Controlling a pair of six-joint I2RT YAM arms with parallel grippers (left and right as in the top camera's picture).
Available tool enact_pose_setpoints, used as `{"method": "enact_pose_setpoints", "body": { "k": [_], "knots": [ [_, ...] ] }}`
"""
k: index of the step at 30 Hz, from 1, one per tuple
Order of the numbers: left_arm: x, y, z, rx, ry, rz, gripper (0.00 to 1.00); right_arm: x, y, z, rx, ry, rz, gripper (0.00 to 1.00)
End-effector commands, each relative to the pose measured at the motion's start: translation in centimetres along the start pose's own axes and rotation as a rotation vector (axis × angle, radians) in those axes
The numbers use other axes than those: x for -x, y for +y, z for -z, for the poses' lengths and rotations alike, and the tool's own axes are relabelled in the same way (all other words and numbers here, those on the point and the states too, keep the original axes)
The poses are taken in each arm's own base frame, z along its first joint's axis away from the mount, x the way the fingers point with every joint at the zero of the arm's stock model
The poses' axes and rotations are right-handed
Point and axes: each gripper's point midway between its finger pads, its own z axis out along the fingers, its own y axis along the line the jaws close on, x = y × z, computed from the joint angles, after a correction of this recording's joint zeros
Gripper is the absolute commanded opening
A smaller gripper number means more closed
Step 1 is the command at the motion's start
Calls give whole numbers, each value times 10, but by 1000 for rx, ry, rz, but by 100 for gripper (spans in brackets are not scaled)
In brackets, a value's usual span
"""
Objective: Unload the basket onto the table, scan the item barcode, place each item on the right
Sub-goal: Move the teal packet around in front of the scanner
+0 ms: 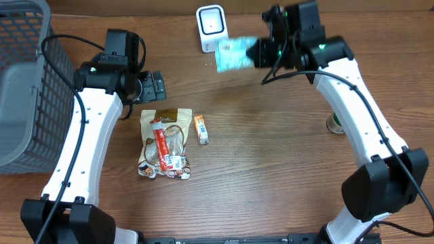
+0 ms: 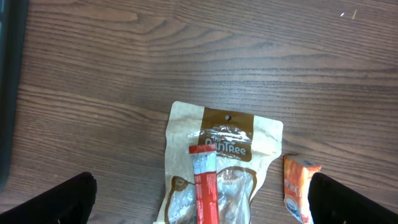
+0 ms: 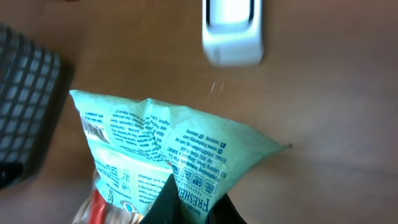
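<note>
"Well, the right tool (image 1: pixel 261 51) is pinching that green packet (image 1: pixel 232 54) by one edge, up beside the scanner (image 1: pixel 211 26)."

"Floppy thing. If it sags or twists, the barcode could turn away from it."

"Left tool (image 1: pixel 158 86) hangs spread, idle."

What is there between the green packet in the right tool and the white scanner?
Nothing: in the right wrist view only bare table shows between the green packet and the white scanner.

Mint-green packet (image 1: pixel 234 54); white scanner (image 1: pixel 211 27); grey basket (image 1: pixel 27 81); brown woodgrain table (image 1: pixel 271 156).
</note>
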Motion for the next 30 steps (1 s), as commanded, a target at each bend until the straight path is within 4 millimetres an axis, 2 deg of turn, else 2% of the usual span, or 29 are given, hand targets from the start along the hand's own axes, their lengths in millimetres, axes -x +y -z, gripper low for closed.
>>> {"method": "enact_pose_setpoints", "body": {
  "k": [1,4,6,8,9,11,17,25,30],
  "knots": [
    [4,-5,3,-12,-10,9,100,71,17,62,-143,-248,148,3],
    [4,-5,3,-12,-11,8,100,115,35,94,-212,-416,307,4],
    [4,-5,3,-12,-11,9,100,128,45,100,-231,-473,408,4],
    [4,-5,3,-12,-10,9,100,137,50,99,-288,-508,515,4],
    [4,-5,3,-12,-11,9,100,143,47,92,-371,-521,582,4],
    [4,-5,3,-12,-11,9,100,148,42,83,-444,-525,609,4],
    [4,-5,3,-12,-11,9,100,149,34,29,-542,-488,719,4],
    [4,-5,3,-12,-11,8,100,148,11,-51,-652,-499,753,4],
    [4,-5,3,-12,-10,9,100,141,4,-99,-754,-496,904,4]
  ]
}}
